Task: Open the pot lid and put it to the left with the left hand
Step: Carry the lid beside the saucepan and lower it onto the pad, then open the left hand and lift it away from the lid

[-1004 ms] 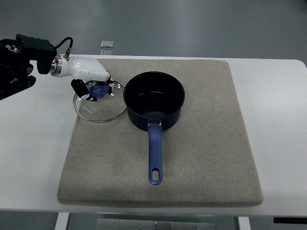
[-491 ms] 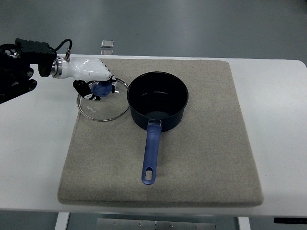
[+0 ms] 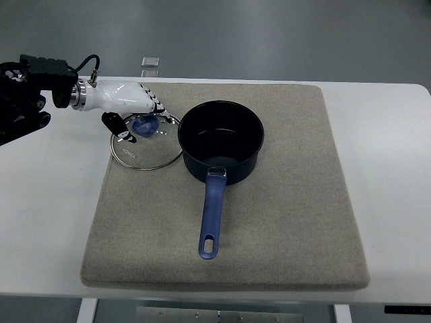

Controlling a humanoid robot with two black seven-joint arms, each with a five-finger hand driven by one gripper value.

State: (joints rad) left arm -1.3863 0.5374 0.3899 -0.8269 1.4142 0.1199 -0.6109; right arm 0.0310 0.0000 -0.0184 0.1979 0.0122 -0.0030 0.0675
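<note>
We had the dark blue pot (image 3: 221, 141) sitting open on the grey mat (image 3: 283, 222), handle toward us, the glass lid (image 3: 145, 141) lying flat just left of it, and our left hand (image 3: 128, 111) reaching in over it, fingers loosened around the blue knob (image 3: 145, 125).

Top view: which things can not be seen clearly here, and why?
- Left hand: whether its fingers touch the lid knob or are apart from it; they show spread on either side of it, but a light touch cannot be told from above.
- Glass lid: whether its right rim touches the pot cannot be told from above.
- Pot inside: dark and glossy, so small contents would not show.
- Clear object past the mat: too small to identify.
- Right arm: outside the picture.
</note>
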